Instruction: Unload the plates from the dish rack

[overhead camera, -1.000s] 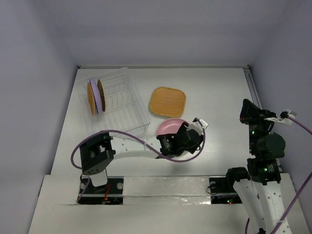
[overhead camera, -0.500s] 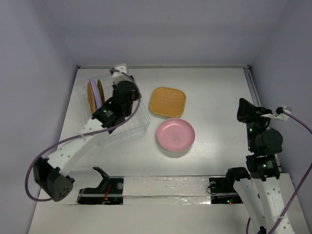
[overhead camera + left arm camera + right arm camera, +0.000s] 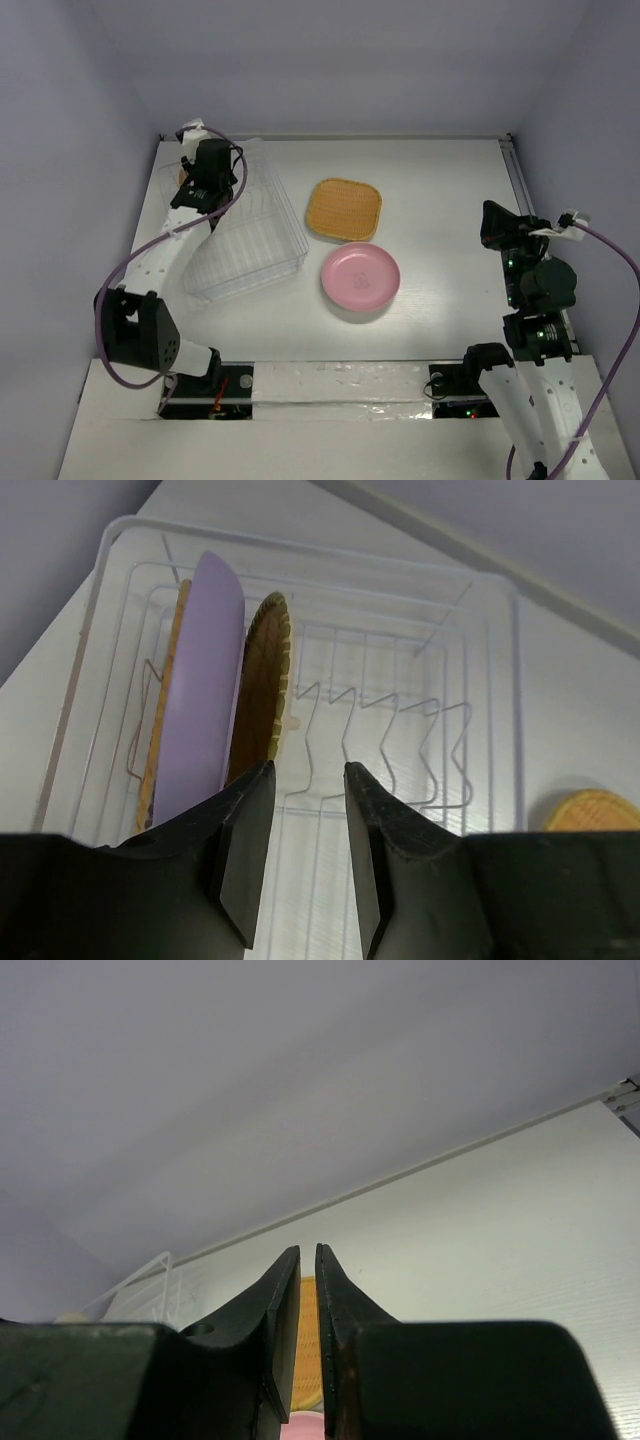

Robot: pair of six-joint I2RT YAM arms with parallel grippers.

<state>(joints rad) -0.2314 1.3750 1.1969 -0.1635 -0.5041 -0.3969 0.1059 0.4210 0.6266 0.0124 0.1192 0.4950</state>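
The clear dish rack (image 3: 250, 240) lies at the table's left. My left gripper (image 3: 201, 183) hovers over its far-left end and hides most of the plates there. In the left wrist view the rack (image 3: 300, 555) holds a purple plate (image 3: 200, 695) on edge, with an orange plate (image 3: 163, 710) behind it and a ribbed orange plate (image 3: 262, 690) in front. The left gripper (image 3: 308, 780) is open and empty just above the ribbed plate's slot. A pink plate (image 3: 360, 276) and an orange rounded-square plate (image 3: 343, 208) lie flat on the table. My right gripper (image 3: 496, 226) is shut and empty, raised at the right.
The right wrist view looks between its fingers (image 3: 285, 1310) at the square plate (image 3: 308, 1330) and the back wall. The white side walls stand close to the rack's left edge. The rack's wire slots (image 3: 390, 730) to the right of the plates hold nothing.
My left arm has let go of the pink plate on the table and swung back over the rack's far-left end above the standing plates. The right arm has barely moved.
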